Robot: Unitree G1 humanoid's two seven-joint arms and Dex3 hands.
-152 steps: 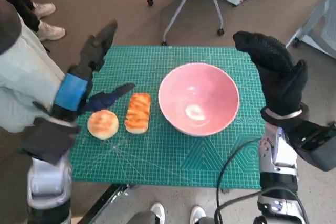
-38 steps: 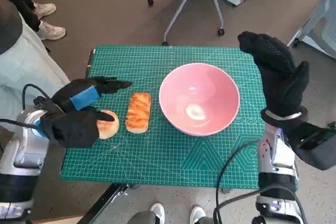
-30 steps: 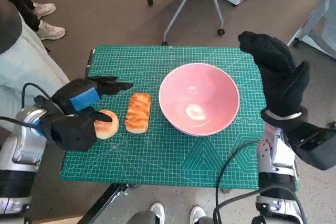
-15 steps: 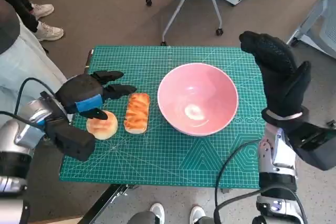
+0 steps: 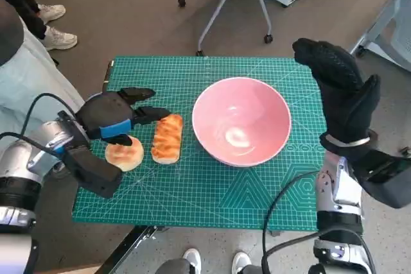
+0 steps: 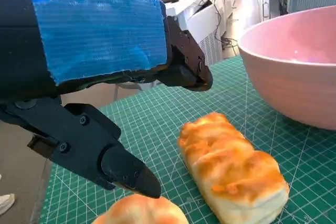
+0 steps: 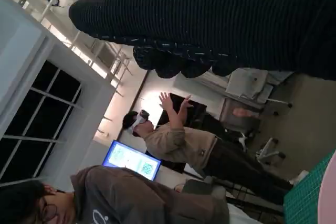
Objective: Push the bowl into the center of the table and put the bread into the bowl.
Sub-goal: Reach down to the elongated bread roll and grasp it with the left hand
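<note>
left robot hand (image 5: 112, 117) above bread (image 5: 167, 137)

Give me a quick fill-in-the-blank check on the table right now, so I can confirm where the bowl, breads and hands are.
1. The bowl on the green mat is ____ in colour.
2. The long bread lies between the round bun and the ____.
3. The left hand holds ____.
4. The right hand is raised beside the bowl, not ____ it.

Missing words: pink; bowl; nothing; touching
</note>
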